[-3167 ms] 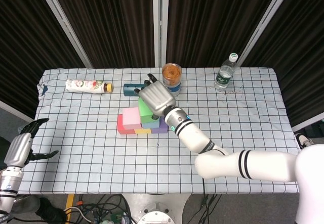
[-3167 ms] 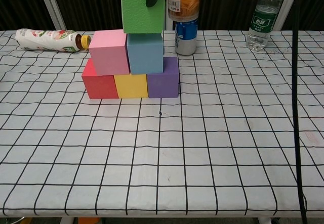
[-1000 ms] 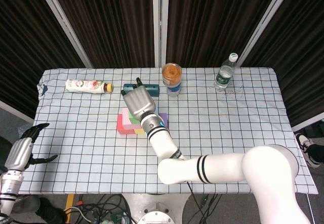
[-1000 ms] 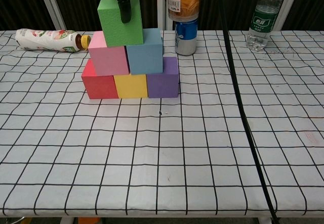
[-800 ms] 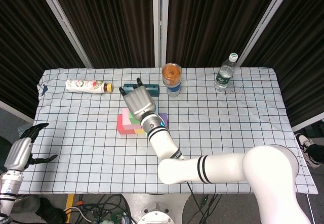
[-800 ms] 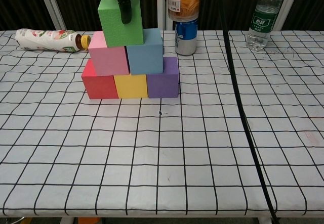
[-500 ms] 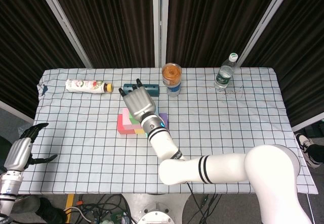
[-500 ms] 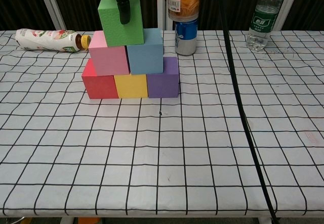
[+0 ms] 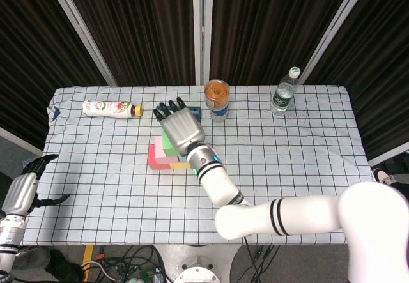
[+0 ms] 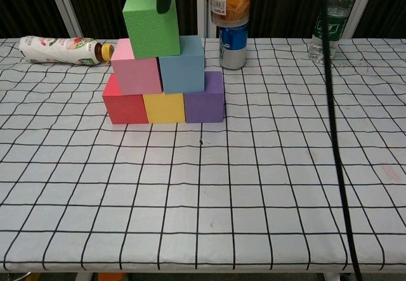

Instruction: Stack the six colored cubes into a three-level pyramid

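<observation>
Green cube (image 10: 151, 25) sits on top of the pink cube (image 10: 136, 66) and blue cube (image 10: 181, 64), with red (image 10: 124, 106), yellow (image 10: 163, 108) and purple (image 10: 204, 97) below. Above it, the right hand (image 9: 181, 128) is spread wide, holding nothing. By the table edge, the left hand (image 9: 22, 192) hangs open.

The right arm is clad in smooth white shells, with a pair of black bands seen around the forearm and a small teal-lit ring at the wrist. The right hand (image 9: 181, 130) is built with a silver-grey metallic back and dark, near-black fingers (image 9: 167, 108). The left hand (image 9: 20, 192) — shown at 8 o'clock in the head view — is made the same way: a grey back, black fingertips, a pale ribbed wrist section below it.
</observation>
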Controlling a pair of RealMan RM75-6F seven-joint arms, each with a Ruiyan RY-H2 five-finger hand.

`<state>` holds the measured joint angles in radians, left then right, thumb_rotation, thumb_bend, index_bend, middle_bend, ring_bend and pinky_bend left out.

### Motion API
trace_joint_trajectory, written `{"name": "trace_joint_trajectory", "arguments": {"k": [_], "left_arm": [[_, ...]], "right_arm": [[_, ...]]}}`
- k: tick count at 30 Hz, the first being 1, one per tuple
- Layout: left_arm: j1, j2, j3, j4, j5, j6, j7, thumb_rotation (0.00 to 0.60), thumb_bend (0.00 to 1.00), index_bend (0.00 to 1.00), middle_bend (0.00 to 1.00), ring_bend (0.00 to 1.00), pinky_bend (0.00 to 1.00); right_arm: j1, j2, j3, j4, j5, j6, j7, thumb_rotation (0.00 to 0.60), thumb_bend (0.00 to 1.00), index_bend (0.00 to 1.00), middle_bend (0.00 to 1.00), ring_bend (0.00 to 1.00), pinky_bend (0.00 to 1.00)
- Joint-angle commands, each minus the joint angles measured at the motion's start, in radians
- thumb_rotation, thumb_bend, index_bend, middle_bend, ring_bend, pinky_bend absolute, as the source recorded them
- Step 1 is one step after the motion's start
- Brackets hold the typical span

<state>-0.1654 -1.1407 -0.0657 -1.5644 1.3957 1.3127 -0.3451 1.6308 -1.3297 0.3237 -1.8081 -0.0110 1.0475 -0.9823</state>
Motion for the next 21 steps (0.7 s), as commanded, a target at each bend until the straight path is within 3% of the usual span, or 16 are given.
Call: {"name": "trace_joint_trajectory", "arguments": {"k": [1,5,9,14,21], "left_arm": [[0.004,-0.002,-0.015,0.016,-0.031,0.010,0.040,0.600,0.00,0.15,0.12,0.09,0.11],[0.017,-0.016,-0.041,0.051,-0.086,0.039,0.111,0.600,0.00,0.15,0.12,0.09,0.11],[0.023,-0.040,-0.052,0.089,-0.119,0.056,0.182,0.600,0.00,0.15,0.12,0.09,0.11],[0.035,-0.071,-0.038,0.118,-0.095,0.106,0.287,0.600,0.00,0.15,0.12,0.09,0.11],[0.075,-0.081,0.003,0.067,-0.045,0.156,0.317,0.600,0.00,0.15,0.12,0.09,0.10]], "right_arm": [[-0.138,0.161,-0.007,-0.172,-0.157,0.059,0.110,0.600,0.00,0.00,0.00,0.00,0.00],[-0.379,0.315,-0.099,-0.341,-0.467,0.160,0.282,0.600,0.04,0.00,0.03,0.00,0.00],[-0.641,0.390,-0.234,-0.359,-0.807,0.265,0.492,0.600,0.13,0.00,0.11,0.00,0.00],[-0.927,0.389,-0.399,-0.185,-1.146,0.391,0.769,0.600,0.16,0.00,0.11,0.00,0.00],[-1.162,0.277,-0.489,0.084,-1.342,0.509,1.011,0.600,0.16,0.00,0.00,0.00,0.00]]}}
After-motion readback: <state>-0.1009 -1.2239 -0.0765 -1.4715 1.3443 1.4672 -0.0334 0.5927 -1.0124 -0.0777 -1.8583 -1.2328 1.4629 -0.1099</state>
